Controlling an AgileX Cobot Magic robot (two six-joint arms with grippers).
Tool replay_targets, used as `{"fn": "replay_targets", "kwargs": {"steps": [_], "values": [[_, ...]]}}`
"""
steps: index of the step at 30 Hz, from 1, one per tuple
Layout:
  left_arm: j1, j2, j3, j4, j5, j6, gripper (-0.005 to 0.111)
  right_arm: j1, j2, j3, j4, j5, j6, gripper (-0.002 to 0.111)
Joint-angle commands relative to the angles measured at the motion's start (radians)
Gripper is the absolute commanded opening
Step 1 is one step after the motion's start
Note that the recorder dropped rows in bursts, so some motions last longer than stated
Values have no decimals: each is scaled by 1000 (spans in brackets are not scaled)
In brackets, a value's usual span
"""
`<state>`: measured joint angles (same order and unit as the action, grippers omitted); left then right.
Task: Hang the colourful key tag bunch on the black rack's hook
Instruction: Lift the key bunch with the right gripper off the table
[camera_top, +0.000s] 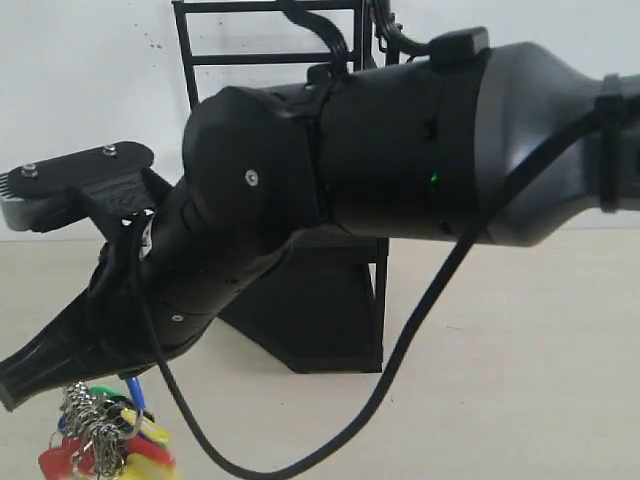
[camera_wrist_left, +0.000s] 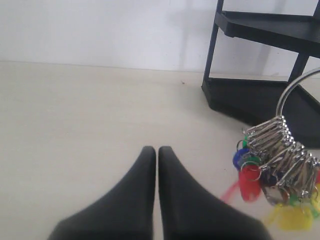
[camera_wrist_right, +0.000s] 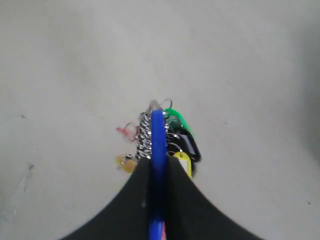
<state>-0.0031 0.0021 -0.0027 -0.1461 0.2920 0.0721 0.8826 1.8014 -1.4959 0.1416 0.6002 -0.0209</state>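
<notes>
**Pale desk (camera_top: 520, 400), white wall (camera_top: 80, 80), key tag bunch (camera_top: 105, 440) in the right pincer (camera_wrist_right: 159, 162)**

Cream-coloured and matte, the desk runs back to a plain white wall. Up against the far edge stands the black rack (camera_top: 310, 320), angular trays low down, thin posts and rails rising above. A good part of it is hidden behind the right arm (camera_top: 400, 150), which reaches across from the right side.

Now the key tag bunch: a tight fan of silver rings, with yellow, red, green, blue and black tags hanging beneath, all threaded on a wire loop in a blue sleeve. It hangs well out from the far edge, over the left half of the desk, apart from the rack. Whether the lowest tags brush the surface, I can't tell.

The right pincer is clamped onto that blue loop, the sleeve running straight through its closed grip. The left pincer (camera_wrist_left: 157, 150) is pressed closed on nothing, tips touching, over the desk, with the bunch off to one side and the rack's lower tray beyond.
</notes>
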Motion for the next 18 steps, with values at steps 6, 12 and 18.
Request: {"fn": "replay_targets", "kwargs": {"steps": [6,12,18], "values": [[2,-2,3,5,-7,3,4,9,-23,-2,-101,-7,54,0],[2,-2,3,5,-7,3,4,19,-24,-2,-182,0,122,0],[2,-2,3,5,-7,3,4,35,-24,-2,-229,10,151,0]]}}
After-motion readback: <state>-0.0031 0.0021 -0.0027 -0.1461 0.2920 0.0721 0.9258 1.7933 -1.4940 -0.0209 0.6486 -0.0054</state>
